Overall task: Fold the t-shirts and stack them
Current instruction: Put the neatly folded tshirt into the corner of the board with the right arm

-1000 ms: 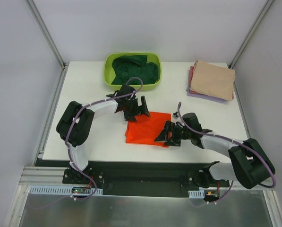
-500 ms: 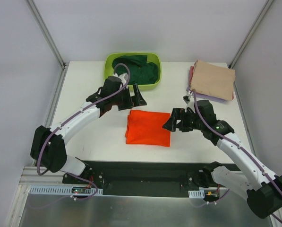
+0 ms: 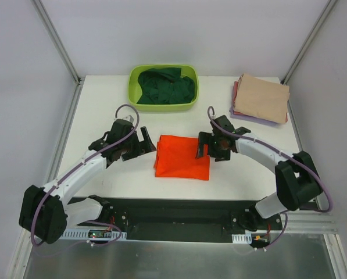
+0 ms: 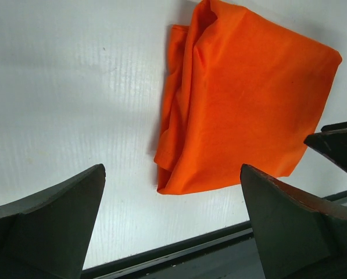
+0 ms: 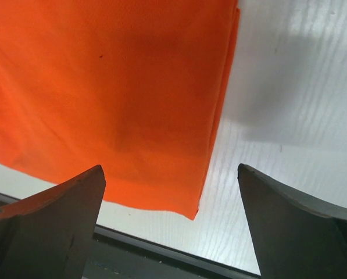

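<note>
Bright orange cloth t-shirt (image 3: 182, 157), folded into a rough square, lies flat on the white table (image 3: 103, 104) at the lower centre of the overhead view, nearest the arm bases. The black left gripper (image 3: 143, 145) sits just beside its left edge and the black right gripper (image 3: 203, 146) at its right edge; both wrist views show the jaws spread wide, with nothing between them and the cloth lying below. Farther back, at the upper centre, a dark green t-shirt (image 3: 164, 86) is heaped in the lime-green plastic tub (image 3: 131, 87), and at the upper right a tan folded t-shirt (image 3: 260, 97) tops a stack with a lilac one (image 3: 243, 118) and a reddish one (image 3: 235, 93) showing at its edges. The likely next step is carrying the orange square to that stack. The risk lies in its left edge, which is bunched and loose in the left wrist view: a pinch that catches only the top layer, or a lift from one side, could let the fold fall open or drag it askew.
</note>
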